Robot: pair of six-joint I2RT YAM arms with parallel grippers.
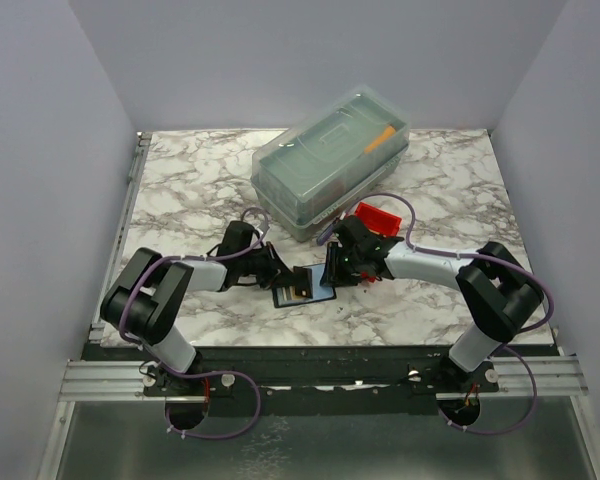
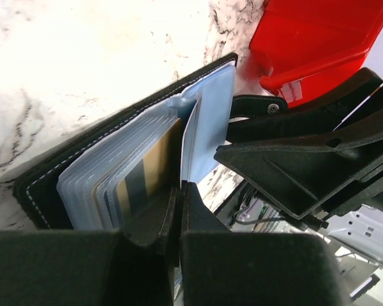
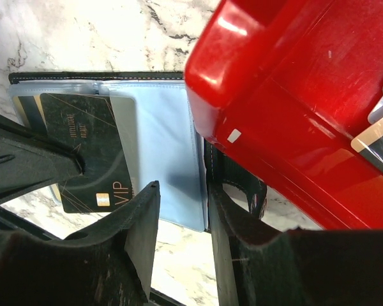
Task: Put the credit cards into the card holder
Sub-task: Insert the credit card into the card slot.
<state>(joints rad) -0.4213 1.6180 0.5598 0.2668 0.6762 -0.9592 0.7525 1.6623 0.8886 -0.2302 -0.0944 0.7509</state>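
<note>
The left claw (image 2: 179, 213) is sitting with its fingers pressed together at the near edge of the sleeve stack. It is pinching a card. The right claw (image 3: 182, 223) is standing with its jaws partly apart, straddling the far edge of the clear sleeve (image 2: 207, 121), with bare bench showing through the gap.

Between the two claws the card holder (image 2: 45, 185) is lying open on the bench (image 2: 83, 64), just beside the red bin (image 3: 293, 95). A dark card (image 3: 92, 159) is tilted up over the sleeves in the left claw's fingers, and a tan card (image 2: 154, 162) is showing inside the stack.

The step in hand is probably seating a card in its pocket. To do it well, the right claw should be pinning the cover flat rather than lifting it, so the pocket mouth is facing the card. The left should be pushing along the card's long axis, keeping it level so a corner is not catching the sleeve seam. Both claws are working very close together, so the motion should be slow and short. What looks like another card (image 3: 375, 141) is waiting in the bin.
</note>
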